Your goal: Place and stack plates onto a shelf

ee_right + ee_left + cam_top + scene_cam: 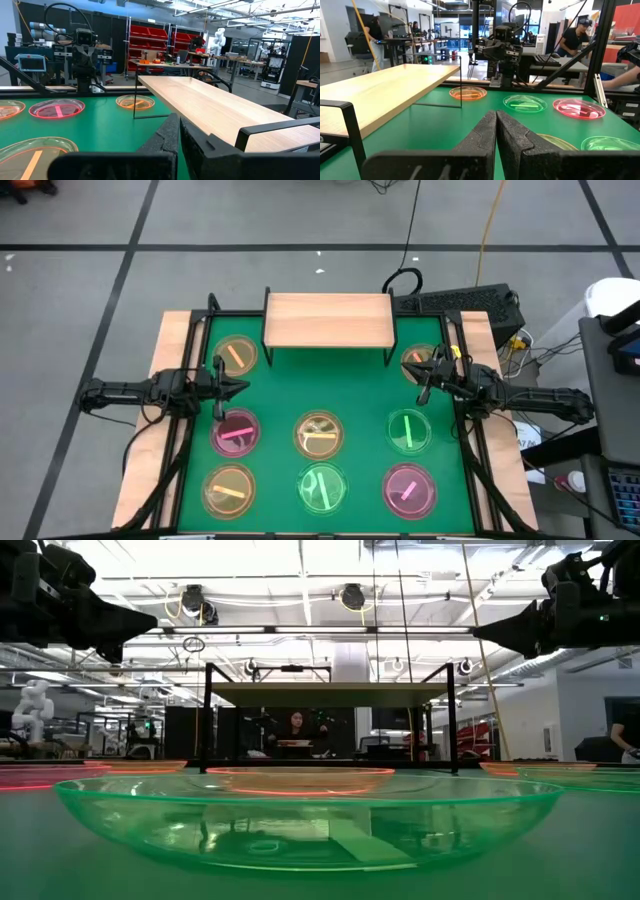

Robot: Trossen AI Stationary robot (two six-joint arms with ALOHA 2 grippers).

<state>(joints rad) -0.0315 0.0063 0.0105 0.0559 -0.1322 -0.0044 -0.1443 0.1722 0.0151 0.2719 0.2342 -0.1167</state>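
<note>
My left gripper (240, 387) & right gripper (425, 377) hang over table (370, 395), both pinched closed, holding nothing. Shelf (327, 319) bare; eight plates (319, 434) on mat.

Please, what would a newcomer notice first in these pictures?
Probably the eight coloured plates spread over the green table, two at the back and six in two rows nearer the front. Next, the bare wooden shelf at the back centre, flanked by the left gripper and right gripper, both empty.

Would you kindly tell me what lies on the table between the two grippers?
Nothing: in the high view, only bare green table lies between the left gripper and right gripper, just in front of the shelf.
</note>
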